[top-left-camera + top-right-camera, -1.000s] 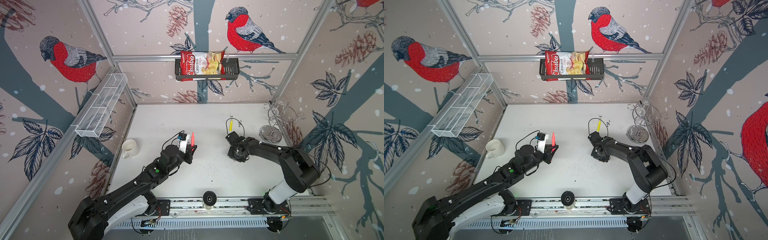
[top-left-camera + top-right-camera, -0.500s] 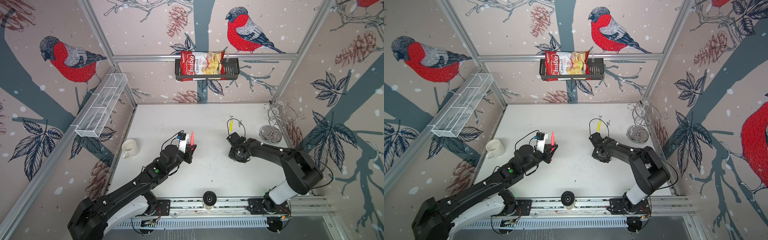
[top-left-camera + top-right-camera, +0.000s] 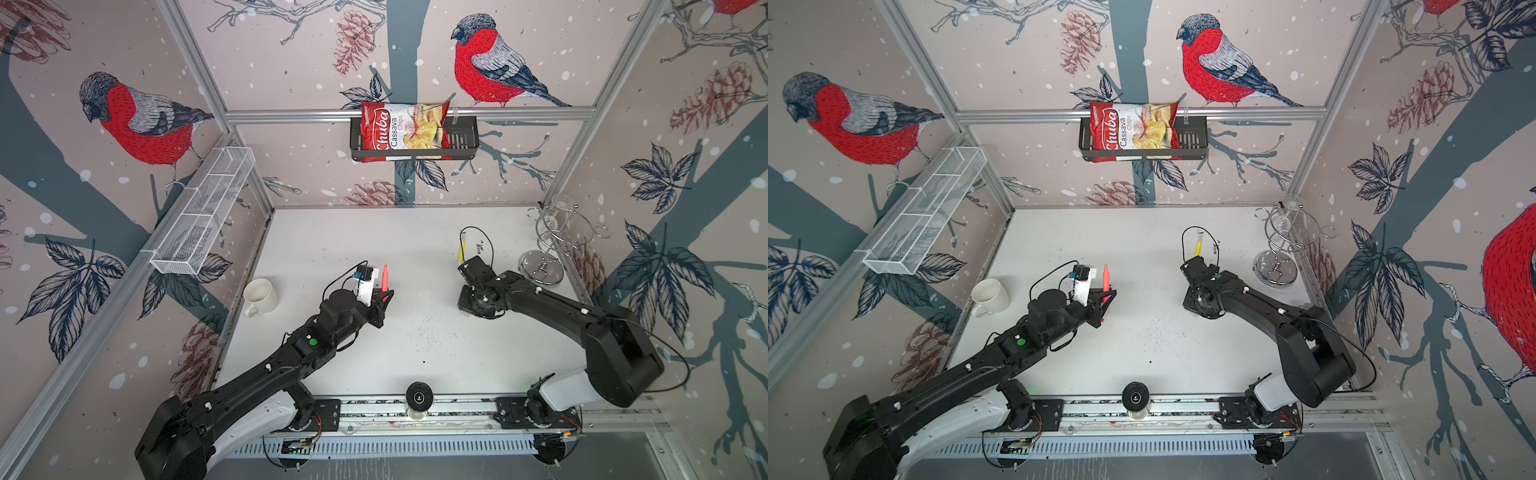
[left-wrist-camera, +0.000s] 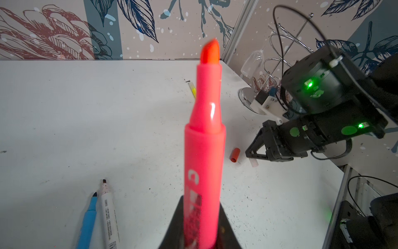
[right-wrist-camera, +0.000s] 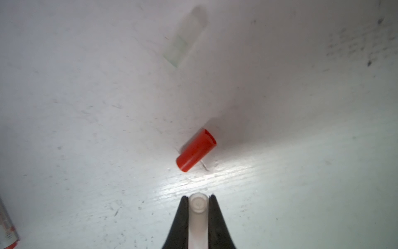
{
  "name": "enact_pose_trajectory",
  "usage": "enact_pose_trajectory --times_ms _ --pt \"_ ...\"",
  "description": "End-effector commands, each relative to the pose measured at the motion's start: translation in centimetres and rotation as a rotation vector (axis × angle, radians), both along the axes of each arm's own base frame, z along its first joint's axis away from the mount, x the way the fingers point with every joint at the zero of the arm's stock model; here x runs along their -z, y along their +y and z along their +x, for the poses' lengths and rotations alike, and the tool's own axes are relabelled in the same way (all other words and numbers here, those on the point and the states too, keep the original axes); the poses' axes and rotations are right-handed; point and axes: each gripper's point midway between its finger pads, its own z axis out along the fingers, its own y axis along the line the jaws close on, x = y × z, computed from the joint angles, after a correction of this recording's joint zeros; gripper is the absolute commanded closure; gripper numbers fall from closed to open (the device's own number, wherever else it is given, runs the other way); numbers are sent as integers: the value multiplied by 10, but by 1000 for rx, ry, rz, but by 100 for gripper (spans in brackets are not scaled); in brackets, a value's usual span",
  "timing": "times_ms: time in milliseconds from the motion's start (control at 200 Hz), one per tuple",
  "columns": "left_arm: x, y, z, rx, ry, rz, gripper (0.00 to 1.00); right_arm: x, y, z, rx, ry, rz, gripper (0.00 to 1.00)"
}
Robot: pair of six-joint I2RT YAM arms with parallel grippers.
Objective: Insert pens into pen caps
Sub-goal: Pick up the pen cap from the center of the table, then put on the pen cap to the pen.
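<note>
Left claw (image 4: 201, 215) pinches the neon pink pen (image 4: 204, 151) low on its barrel and holds it upright, bare tip up, above the middle-left of the desk (image 3: 374, 232). Opposite it, the right claw (image 5: 198, 200) is pressed together on a translucent cap (image 5: 198, 207), closed end outward, close over the desk's right half.

Four pens can be counted. One is the pink one in the grip. A yellow pen (image 3: 461, 251) lies toward the back, beyond the right wrist. A blue pen (image 4: 88, 217) and a white pen (image 4: 108, 213) lie side by side, just touching, tips pointing the same way.

Three caps can be counted. One is pinched, a red cap (image 5: 196, 149) lies on its side just ahead of the right claw, and a second translucent cap (image 5: 185, 36), blurred, lies farther on.

Both top views show only the pink and yellow pens. The left arm covers the blue and white pair, which the left wrist view reveals. That view also shows the red cap beside the right claw. Only the right wrist view shows the second translucent cap.
</note>
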Motion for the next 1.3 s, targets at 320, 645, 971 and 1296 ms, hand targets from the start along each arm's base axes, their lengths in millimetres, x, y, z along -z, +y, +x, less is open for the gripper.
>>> enact_pose_trajectory --times_ms 320,645,971,1296 --pt "-18 -28 -13 176 -46 -57 100 -147 58 35 -249 -437 427 99" --pt "-21 -52 -24 305 -13 -97 100 -233 86 23 -403 -698 682 99" --pt "-22 -69 -29 386 17 -106 100 -254 109 0 -530 -780 750 99" --pt "-21 -78 -32 420 37 -104 100 -258 128 -11 -593 -805 786 99"
